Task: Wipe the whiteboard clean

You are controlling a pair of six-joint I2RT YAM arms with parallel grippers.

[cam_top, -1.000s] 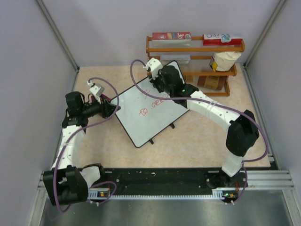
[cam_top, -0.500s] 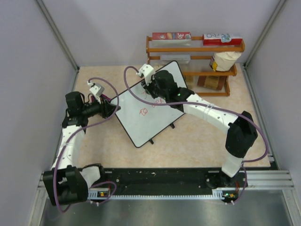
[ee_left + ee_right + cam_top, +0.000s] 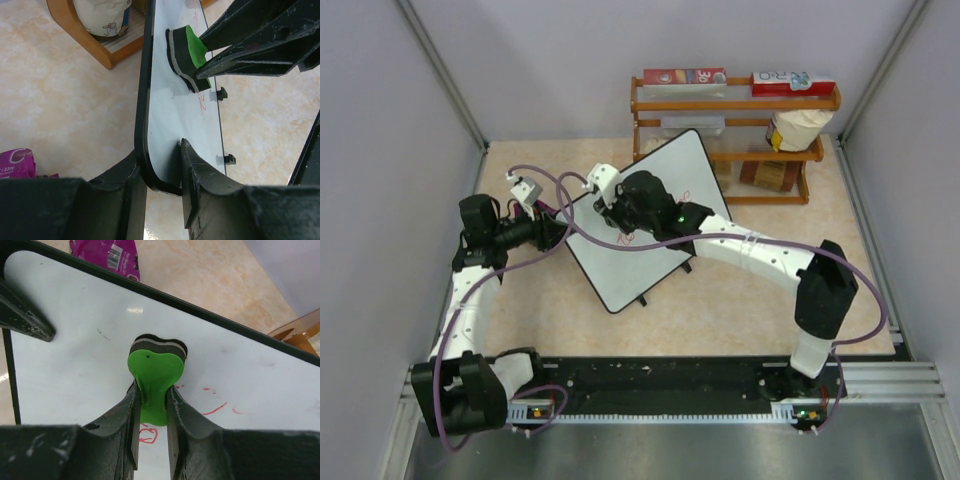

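Where the left gripper (image 3: pixel 160 161) pinches its corner edge, the whiteboard (image 3: pixel 630 268) sits mid-table between both arms. Right gripper (image 3: pixel 151 407) jaws pinch a green eraser (image 3: pixel 154 367) pressed against the board face. Red writing (image 3: pixel 215 409): unreadable. Table (image 3: pixel 740 300): beige, marbled. Wooden rack (image 3: pixel 735 105) rear right; grey walls (image 3: pixel 550 60).

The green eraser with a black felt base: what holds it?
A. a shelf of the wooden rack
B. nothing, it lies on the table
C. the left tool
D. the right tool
D: the right wrist view shows the right tool shut on the green eraser with a black felt base, holding it against the white glossy whiteboard.
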